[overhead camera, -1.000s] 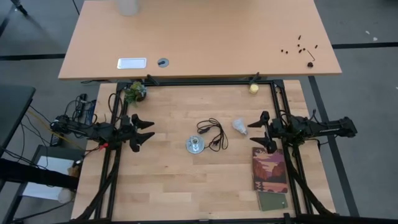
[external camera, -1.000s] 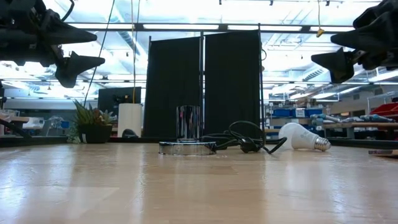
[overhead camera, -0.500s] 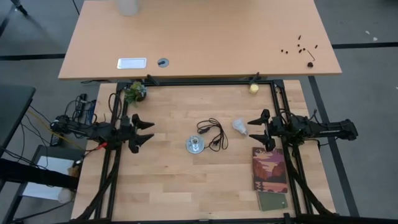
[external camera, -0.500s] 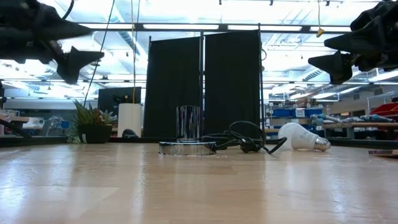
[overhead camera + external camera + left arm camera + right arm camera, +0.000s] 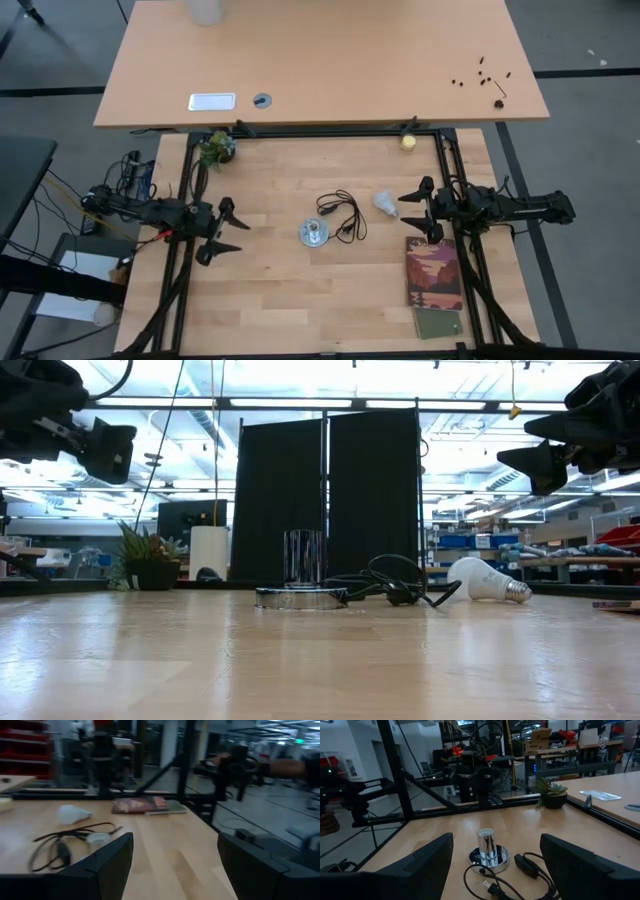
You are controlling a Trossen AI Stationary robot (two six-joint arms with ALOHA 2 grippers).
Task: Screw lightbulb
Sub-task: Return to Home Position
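1. We see the lightbulb (image 5: 385, 203) lying on its side on the wooden table (image 5: 270, 290). It is between the black cord (image 5: 345, 216) and the right gripper (image 5: 410, 214), and nothing holds it.
2. The lightbulb is white and smooth. One end is round and the other is a grey screw end with little ridges.
3. In the low view the cord crosses in front of the round end, so we cannot see all of it.
4. The right gripper hangs in the air just beside the lightbulb. Its two dark fingers are spread wide and hold nothing.
5. The cord lies in loose loops and runs to the silver socket (image 5: 313, 233). That is a shiny flat disc with a short tube standing up in the middle.
6. The left gripper (image 5: 226, 229) is well apart, over the left side of the table. It too is spread wide and holds nothing.
7. In the low view both grippers are cut off by the picture's edges.
8. A flat booklet (image 5: 433, 272) with a red-brown cover lies near the right gripper. The arm hides part of its far edge.
9. A small yellow ball (image 5: 408, 142) and a spiky green plant (image 5: 217, 148) sit at the far edge.
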